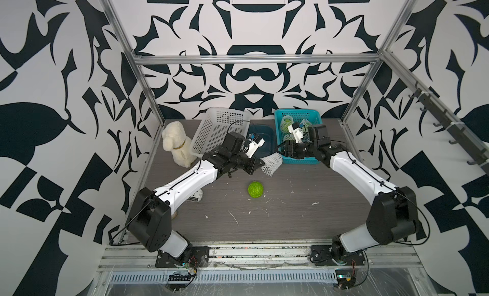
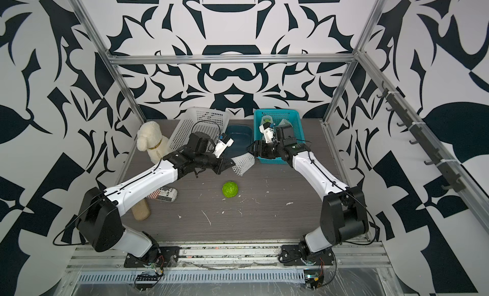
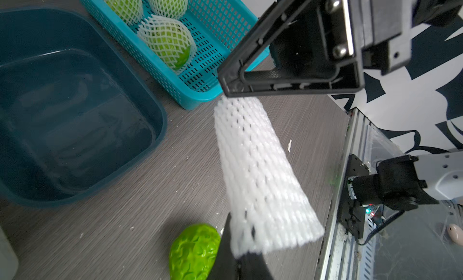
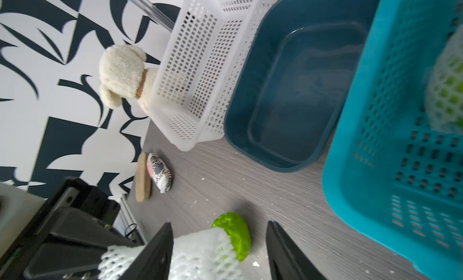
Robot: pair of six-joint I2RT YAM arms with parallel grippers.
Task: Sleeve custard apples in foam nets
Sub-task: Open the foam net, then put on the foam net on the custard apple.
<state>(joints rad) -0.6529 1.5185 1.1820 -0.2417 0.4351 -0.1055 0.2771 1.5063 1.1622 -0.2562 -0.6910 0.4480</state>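
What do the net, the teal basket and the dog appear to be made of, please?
The net looks like soft white foam, matte, with puffy strands forming diamond holes. The teal basket seems to be rigid moulded plastic, slightly glossy, with slotted walls. The dog appears to be cream plush fabric, given its fuzzy pile; its filling is hidden.

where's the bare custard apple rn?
In both top views the custard apple lies on the table near its centre, just nearer the camera than the foam net held by the left gripper.
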